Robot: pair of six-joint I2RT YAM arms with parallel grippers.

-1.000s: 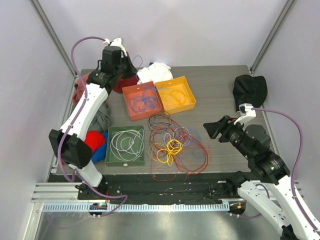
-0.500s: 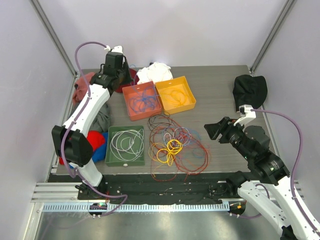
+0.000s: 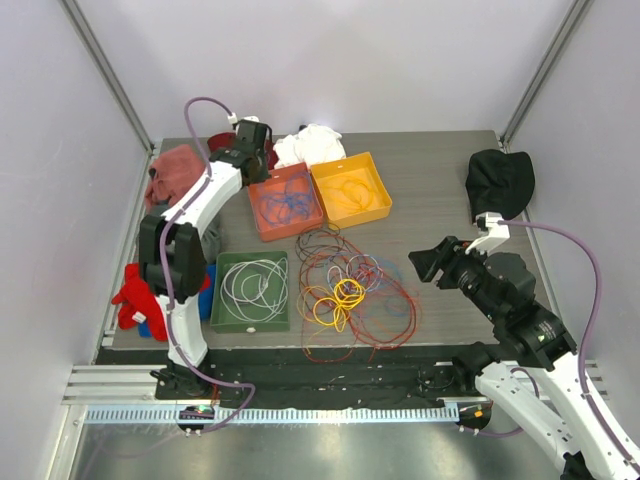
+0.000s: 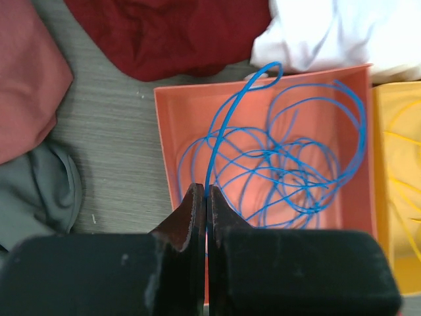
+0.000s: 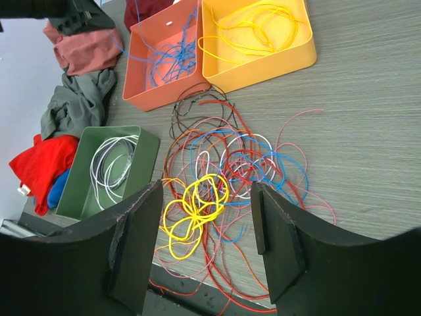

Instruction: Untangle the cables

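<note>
A tangle of red, blue, white, pink and brown cables (image 3: 355,285) lies on the table's near middle, with a yellow cable bundle (image 3: 337,298) at its left. My left gripper (image 3: 262,165) hangs over the back left corner of the orange tray (image 3: 252,200). In the left wrist view it (image 4: 206,192) is shut on a blue cable (image 4: 223,125) that rises from the blue coil (image 4: 289,178) in that tray. My right gripper (image 3: 422,262) is open and empty, right of the tangle; in its wrist view (image 5: 206,189) the yellow bundle (image 5: 194,210) lies below the jaws.
A yellow tray (image 3: 385,195) holds yellow cable. A green tray (image 3: 222,290) holds white cable. Cloths lie about: dull red (image 3: 175,170), white (image 3: 310,145), black (image 3: 500,180), grey (image 3: 207,240), and a red cloth (image 3: 135,295) at the left edge.
My left gripper has moved down and nearer, from the back left cloths to the orange tray's corner, its arm swinging over. The red cloth now shows. The right arm has barely moved.
</note>
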